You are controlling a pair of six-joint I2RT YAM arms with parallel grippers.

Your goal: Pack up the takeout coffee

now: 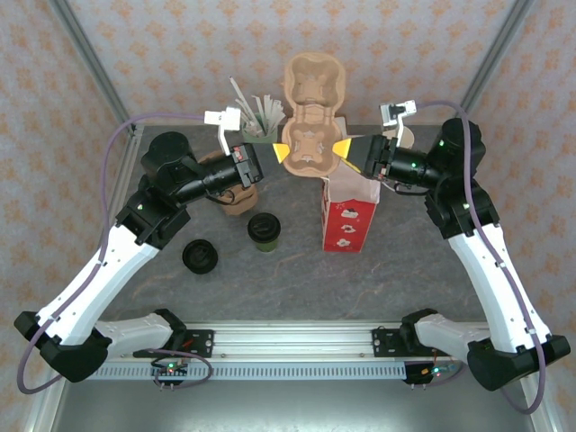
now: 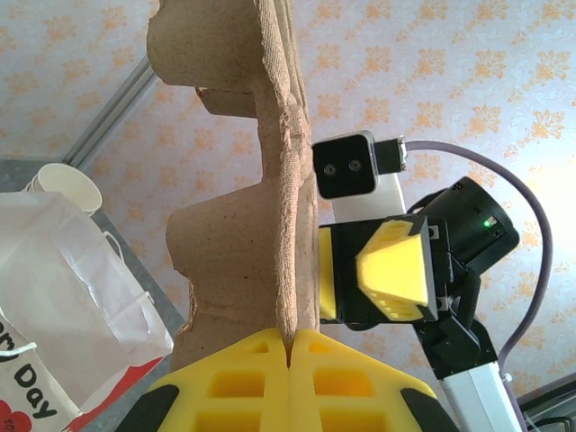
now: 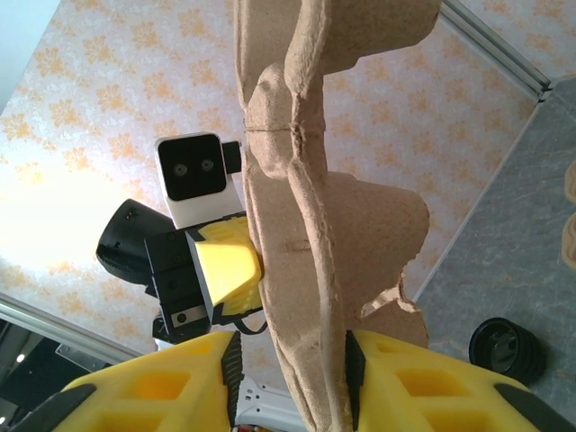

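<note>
At the upper middle of the overhead view, a moulded pulp cup carrier (image 1: 310, 135) hangs in the air between the two arms, directly above the open mouth of the red-and-white paper bag (image 1: 348, 216). The left tool (image 1: 281, 150) is pinched fully closed on the carrier's thin left edge. The right tool (image 1: 342, 147) straddles the opposite wall at a narrow setting, with one pad against the pulp, but I cannot tell whether the other pad presses it. The takeout coffee (image 1: 263, 229), dark green with its black lid on, stands upright on the counter (image 1: 414, 270) at centre left. It is apart from the bag, clear of both tools, and not yet packed. A loose black lid (image 1: 199, 256) lies just to its lower left. The main risk I see is the carrier itself: soft pulp held by its rim may tear or slide out if the two arms pull unevenly or one side grips weakly. A fall would land on the bag, which looks light enough to tip or crumple. The left arm's forearm is held high, well clear of the coffee.
</note>
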